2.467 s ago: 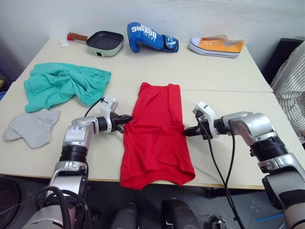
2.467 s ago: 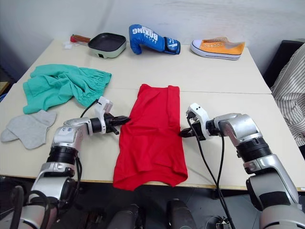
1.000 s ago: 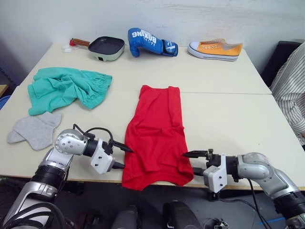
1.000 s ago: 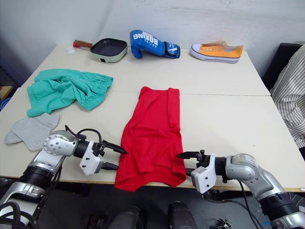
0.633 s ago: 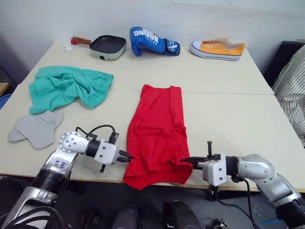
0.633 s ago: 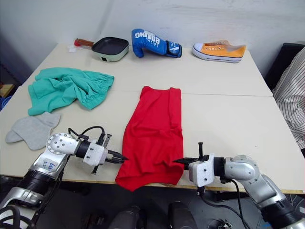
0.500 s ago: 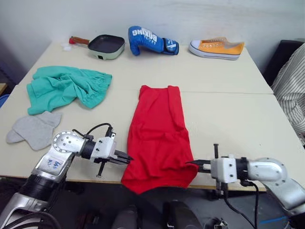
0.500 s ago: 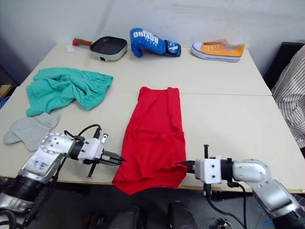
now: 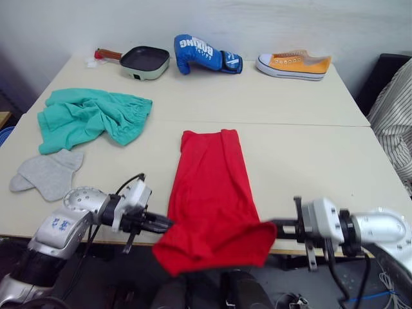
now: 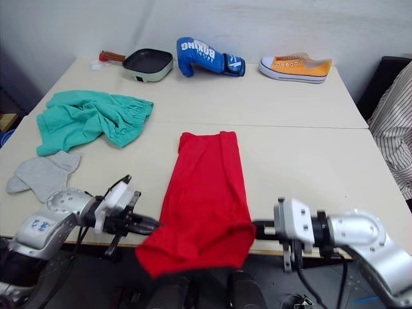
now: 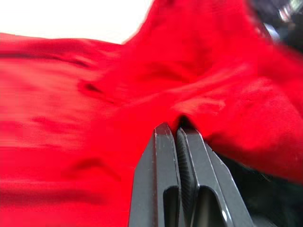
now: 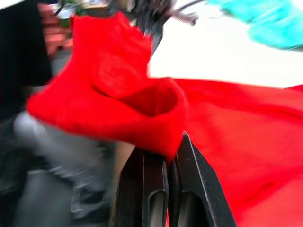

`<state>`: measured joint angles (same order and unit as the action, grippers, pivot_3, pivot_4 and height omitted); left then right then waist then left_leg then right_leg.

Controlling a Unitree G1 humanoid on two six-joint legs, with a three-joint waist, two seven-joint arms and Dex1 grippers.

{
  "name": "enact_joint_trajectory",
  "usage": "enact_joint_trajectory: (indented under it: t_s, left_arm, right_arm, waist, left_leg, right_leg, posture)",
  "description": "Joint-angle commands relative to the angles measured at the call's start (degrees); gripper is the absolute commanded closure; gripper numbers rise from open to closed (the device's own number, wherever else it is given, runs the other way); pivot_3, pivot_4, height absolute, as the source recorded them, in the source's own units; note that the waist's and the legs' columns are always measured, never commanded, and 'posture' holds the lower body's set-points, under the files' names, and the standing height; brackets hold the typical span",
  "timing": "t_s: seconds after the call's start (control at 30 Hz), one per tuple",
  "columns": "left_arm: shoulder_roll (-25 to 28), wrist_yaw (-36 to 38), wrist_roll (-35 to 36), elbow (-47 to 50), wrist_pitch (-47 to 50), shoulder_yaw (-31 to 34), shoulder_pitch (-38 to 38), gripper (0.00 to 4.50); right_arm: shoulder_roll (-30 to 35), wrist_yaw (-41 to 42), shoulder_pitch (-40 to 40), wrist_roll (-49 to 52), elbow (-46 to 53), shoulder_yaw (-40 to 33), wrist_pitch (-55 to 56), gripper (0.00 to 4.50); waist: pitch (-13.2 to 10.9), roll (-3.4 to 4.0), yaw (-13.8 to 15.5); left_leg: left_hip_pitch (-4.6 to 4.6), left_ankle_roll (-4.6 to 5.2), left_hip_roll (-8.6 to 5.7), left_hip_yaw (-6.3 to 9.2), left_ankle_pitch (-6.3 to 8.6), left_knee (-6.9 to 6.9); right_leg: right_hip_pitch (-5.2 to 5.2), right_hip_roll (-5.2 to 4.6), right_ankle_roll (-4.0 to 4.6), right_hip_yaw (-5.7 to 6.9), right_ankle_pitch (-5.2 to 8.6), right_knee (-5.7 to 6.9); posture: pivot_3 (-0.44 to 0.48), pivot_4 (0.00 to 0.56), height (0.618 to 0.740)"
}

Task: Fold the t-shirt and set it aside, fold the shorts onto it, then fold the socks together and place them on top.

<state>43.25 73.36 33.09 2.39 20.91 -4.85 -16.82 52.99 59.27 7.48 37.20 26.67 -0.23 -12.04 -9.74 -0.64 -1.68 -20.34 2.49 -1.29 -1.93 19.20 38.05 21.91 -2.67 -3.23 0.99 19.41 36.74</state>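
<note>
The red t-shirt (image 9: pixel 209 193), folded into a long strip, lies in the middle of the table, and its near end bulges past the front edge. My left gripper (image 9: pixel 165 224) is shut on the hem's left corner, and the left wrist view shows its fingers (image 11: pixel 163 156) pinching red cloth. My right gripper (image 9: pixel 271 225) is shut on the hem's right corner (image 12: pixel 161 113). The teal-green shorts (image 9: pixel 90 116) lie crumpled at the left of the table. The grey socks (image 9: pixel 45 175) lie flat nearer the front left.
Along the far edge of the table (image 9: pixel 309 148) sit a frying pan (image 9: pixel 143 61), a blue boxing glove (image 9: pixel 203 53) and an orange shoe (image 9: pixel 293 64). A person's striped sleeve (image 9: pixel 396 109) shows at the right.
Both grippers have shut on the t-shirt's near hem corners and drawn it toward the front edge. The hem now bulges up, and the shirt's far end has slid nearer.
</note>
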Motion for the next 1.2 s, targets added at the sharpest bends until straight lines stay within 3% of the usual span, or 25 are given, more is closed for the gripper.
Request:
enact_joint_trajectory:
  t_s: [0.03, 0.2, 0.4, 0.57, 0.77, 0.93, 1.17, 1.2]
  left_arm:
    - [-3.1, -6.4, 2.5, -3.8, 3.5, 5.6, -3.8, 4.47]
    - [-9.5, -16.0, 0.5, -12.3, 7.2, 8.3, -11.2, 4.47]
    - [-16.2, -22.7, -3.8, -23.5, 5.0, 8.5, -19.4, 4.47]
    - [-18.7, -26.8, -4.5, -29.9, 5.7, 11.3, -24.7, 4.47]
    - [-20.3, -31.8, -4.9, -36.1, 6.6, 14.5, -28.6, 4.47]
    - [-21.4, -36.5, -7.3, -40.1, 8.1, 14.5, -30.2, 4.47]
    - [-23.4, -44.1, -6.9, -49.9, 10.3, 19.3, -36.5, 4.47]
    - [-23.4, -43.2, -7.2, -50.6, 10.5, 19.1, -37.1, 4.27]
  right_arm:
    - [-4.1, 0.1, 12.7, -1.9, -10.5, 1.6, -2.6, 4.50]
    - [-12.6, 2.0, 30.9, -10.7, -33.0, 6.9, -1.9, 4.50]
    - [-20.2, 5.0, 42.4, -18.9, -56.0, 10.3, 0.2, 4.50]
    - [-23.9, 5.0, 49.7, -22.4, -71.1, 8.7, 2.4, 4.50]
    - [-26.2, 4.0, 55.5, -24.3, -81.8, 6.1, 2.9, 4.50]
    - [-28.1, 3.3, 60.2, -26.1, -89.9, 4.8, -3.6, 4.50]
    - [-31.0, -9.2, 63.4, -26.7, -97.6, -0.7, -9.9, 4.50]
    - [-31.0, -9.5, 63.2, -27.9, -97.7, -0.1, -9.9, 4.50]
  waist:
    - [-0.1, -0.01, -0.1]
    - [-0.2, -0.03, 0.2]
    - [-0.2, -0.05, 0.2]
    - [-0.2, -0.04, 0.1]
    - [-0.2, -0.01, -0.2]
    - [-0.2, -0.01, -0.2]
    - [-0.2, -0.01, 0.0]
    - [-0.2, -0.01, 0.0]
  left_leg:
    - [-0.01, -0.13, 0.00, -0.01, -0.07, 0.00]
    - [-0.92, -0.47, 0.00, -0.03, -0.33, 0.20]
    - [-1.54, -0.34, -0.02, -0.05, -0.26, 0.83]
    - [-1.87, -0.34, -0.02, -0.05, -0.26, 1.10]
    - [-1.87, -0.42, -0.01, -0.06, -0.30, 1.09]
    - [-1.86, -0.43, -0.01, -0.07, -0.30, 1.09]
    - [-1.91, -0.45, -0.02, -0.07, -0.31, 1.11]
    - [-1.90, -0.45, -0.02, -0.07, -0.31, 1.10]
  right_leg:
    - [0.06, 0.00, -0.01, 0.00, 0.00, 0.04]
    - [0.98, 0.05, -0.01, 0.08, 0.00, 0.41]
    - [1.52, 0.03, -0.07, 0.13, -0.04, 1.01]
    - [1.74, 0.03, -0.12, 0.16, -0.07, 1.05]
    - [1.81, 0.03, -0.12, 0.18, -0.07, 1.13]
    - [1.81, 0.03, -0.12, 0.18, -0.07, 1.18]
    - [1.84, 0.02, -0.12, 0.19, -0.07, 1.19]
    - [1.85, 0.02, -0.12, 0.19, -0.07, 1.20]
  posture:
    - [0.000, 0.150, 0.740]
    - [0.000, 0.150, 0.740]
    - [0.000, 0.150, 0.740]
    - [0.000, 0.150, 0.740]
    - [0.000, 0.150, 0.740]
    - [0.000, 0.150, 0.740]
    - [0.000, 0.150, 0.740]
    - [0.000, 0.150, 0.740]
